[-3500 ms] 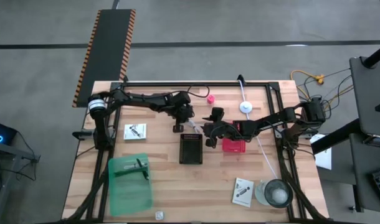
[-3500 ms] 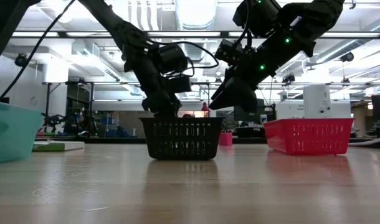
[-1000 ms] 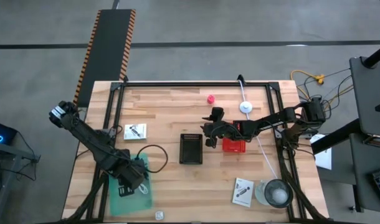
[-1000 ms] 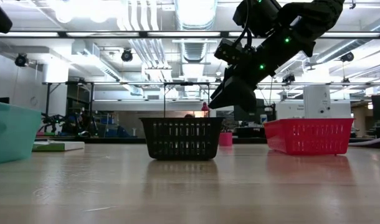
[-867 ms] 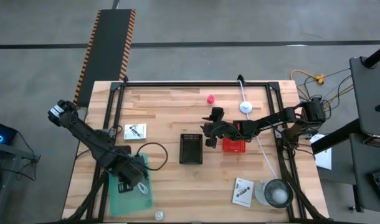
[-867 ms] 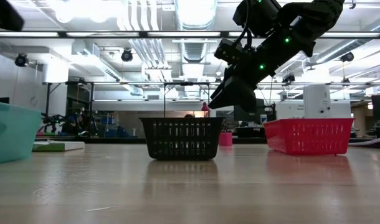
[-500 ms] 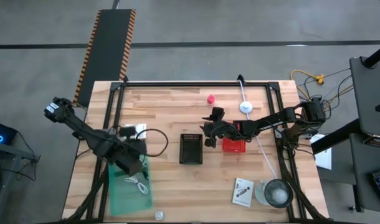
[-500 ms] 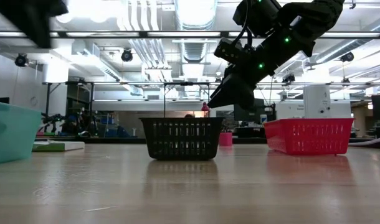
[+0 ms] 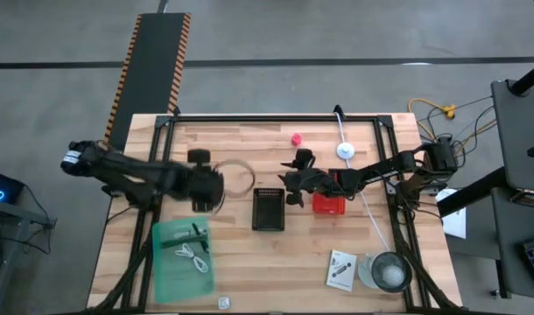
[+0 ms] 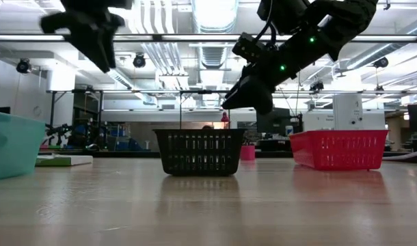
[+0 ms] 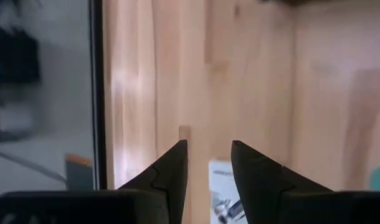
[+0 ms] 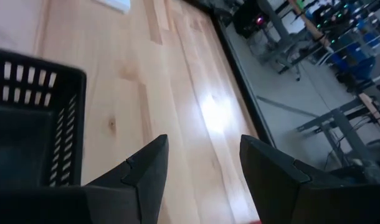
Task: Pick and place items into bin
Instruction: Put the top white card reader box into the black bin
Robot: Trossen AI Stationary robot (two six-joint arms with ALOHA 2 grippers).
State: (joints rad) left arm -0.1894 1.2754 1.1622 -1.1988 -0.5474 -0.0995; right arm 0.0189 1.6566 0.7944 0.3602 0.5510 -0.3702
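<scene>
The translucent green bin [image 9: 183, 255] stands near the table's left near corner. A coiled white cable [image 9: 193, 256] and a small dark item [image 9: 195, 231] lie on its floor. My left gripper [image 9: 209, 186] is open and empty, high above the table beyond the bin's far side [image 10: 92, 31]. It looks down on bare wood and a white printed card [image 11: 224, 194]. My right gripper [image 9: 291, 188] is open and empty, hovering above the far right corner of the black basket [image 9: 268, 208]. A tiny red knob [image 9: 295, 138] sits near the far edge. Another white card [image 9: 340, 269] lies at the near right.
A red basket [image 9: 329, 205] stands right of the black one, under the right arm. A white disc [image 9: 346, 150] on a white cord and a round clear lidded container [image 9: 388, 272] are on the right side. A small clear object [image 9: 221, 303] lies at the near edge.
My left gripper has risen from over the green bin and swung toward the far edge and a little right, ending beside the black basket's left. The white cable now shows lying on the bin's floor. My right gripper has edged slightly toward the table's left.
</scene>
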